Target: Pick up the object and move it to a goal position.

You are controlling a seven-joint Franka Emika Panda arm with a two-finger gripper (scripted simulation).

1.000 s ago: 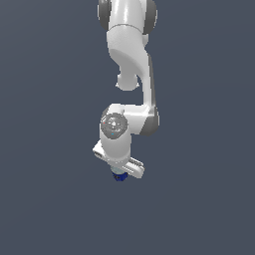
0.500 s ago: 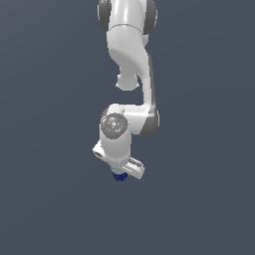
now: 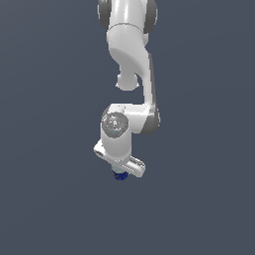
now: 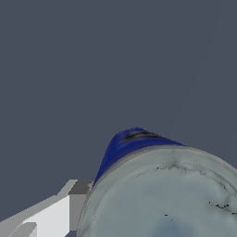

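The object is a small can with a pale grey-green mottled round top and a dark blue body. It fills the lower right of the wrist view, very close to the camera and tilted. One white finger presses against its side. In the exterior view my white gripper points down, and only a small blue part of the object shows under it. The gripper is shut on the object. The second finger is hidden.
A plain dark grey-blue surface lies all around in both views. The white arm reaches down from the top of the exterior view. No goal marker shows.
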